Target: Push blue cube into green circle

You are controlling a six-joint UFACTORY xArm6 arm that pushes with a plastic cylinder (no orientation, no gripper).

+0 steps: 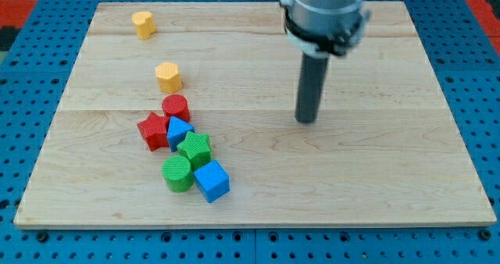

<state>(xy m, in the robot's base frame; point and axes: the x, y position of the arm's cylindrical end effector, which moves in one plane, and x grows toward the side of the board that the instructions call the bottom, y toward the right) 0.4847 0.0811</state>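
The blue cube (212, 180) sits near the view's bottom, touching the right side of the green circle (177, 174), a short green cylinder. My tip (306, 121) is on the board well to the upper right of both, apart from every block. The rod stands upright under the arm's grey end.
A green star (194, 148), a second blue block (179, 130), a red star (154, 130) and a red cylinder (176, 107) cluster just above the green circle. Two yellow blocks (168, 77) (142, 24) lie toward the top left. The wooden board (375, 186) ends in blue pegboard.
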